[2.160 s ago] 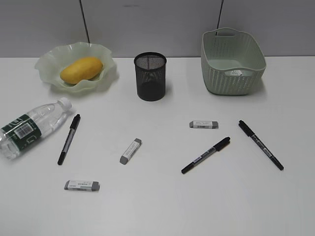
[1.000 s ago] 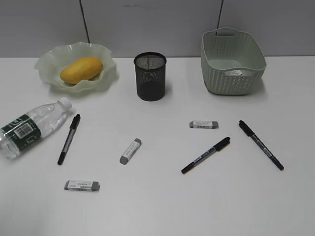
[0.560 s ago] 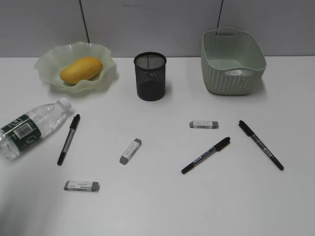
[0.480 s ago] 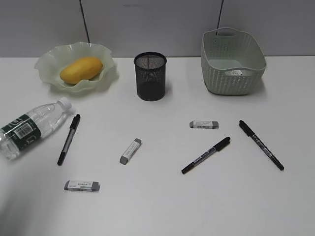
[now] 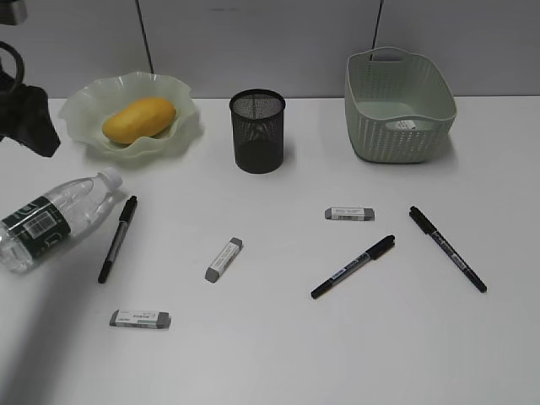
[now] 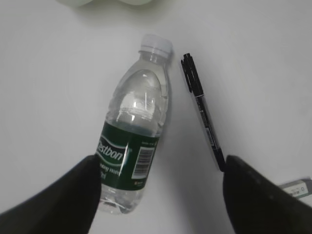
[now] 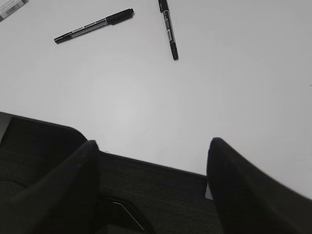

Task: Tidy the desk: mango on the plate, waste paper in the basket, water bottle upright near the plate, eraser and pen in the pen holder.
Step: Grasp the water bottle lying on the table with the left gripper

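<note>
The left gripper (image 6: pixel 158 195) is being held with jaws apart above the water bottle (image 6: pixel 131 151), which is lying flat at the left of the worktop (image 5: pixel 278 346). The right gripper (image 7: pixel 151 195) is also being kept apart, holding nothing, at the near edge. The mango (image 5: pixel 140 118) is being carried by the plate (image 5: pixel 84 105) at far left.

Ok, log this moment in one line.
left tool: open above lying water bottle | right tool: open, empty | mango: on plate

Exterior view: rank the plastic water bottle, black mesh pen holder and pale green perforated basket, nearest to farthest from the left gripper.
Left gripper sits at the far left edge, by the wavy green plate.
1. Clear plastic water bottle, lying on its side just below the gripper, far left.
2. Black wire-mesh pen holder, centre back.
3. Pale green perforated basket, back right.
</note>
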Robot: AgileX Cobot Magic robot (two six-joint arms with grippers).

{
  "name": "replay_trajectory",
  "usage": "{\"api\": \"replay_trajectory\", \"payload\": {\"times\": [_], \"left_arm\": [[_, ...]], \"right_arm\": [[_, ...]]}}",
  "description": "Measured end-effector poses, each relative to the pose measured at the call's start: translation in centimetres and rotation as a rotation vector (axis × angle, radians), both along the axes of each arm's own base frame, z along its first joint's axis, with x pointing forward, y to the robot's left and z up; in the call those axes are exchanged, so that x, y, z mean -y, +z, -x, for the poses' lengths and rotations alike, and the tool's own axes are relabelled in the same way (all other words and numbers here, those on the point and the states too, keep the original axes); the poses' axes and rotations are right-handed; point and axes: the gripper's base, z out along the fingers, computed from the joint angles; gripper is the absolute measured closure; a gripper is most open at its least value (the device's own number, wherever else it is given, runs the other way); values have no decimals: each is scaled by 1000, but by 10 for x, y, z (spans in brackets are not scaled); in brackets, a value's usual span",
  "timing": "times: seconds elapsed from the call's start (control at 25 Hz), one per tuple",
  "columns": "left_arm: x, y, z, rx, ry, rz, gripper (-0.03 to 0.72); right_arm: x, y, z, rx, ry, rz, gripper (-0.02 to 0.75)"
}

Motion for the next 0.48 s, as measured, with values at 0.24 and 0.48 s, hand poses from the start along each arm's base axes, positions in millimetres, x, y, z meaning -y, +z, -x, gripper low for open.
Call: {"api": "replay_trajectory", "payload": {"times": [0.24,0.48], "left_arm": [[7,-18,-44,-72,-104,-45,62],[9,-54,-66,-173,-167,-87,7]], "right_arm": [[0,0,0,0,0,1,199],[0,0,0,1,0,0,199]]}}
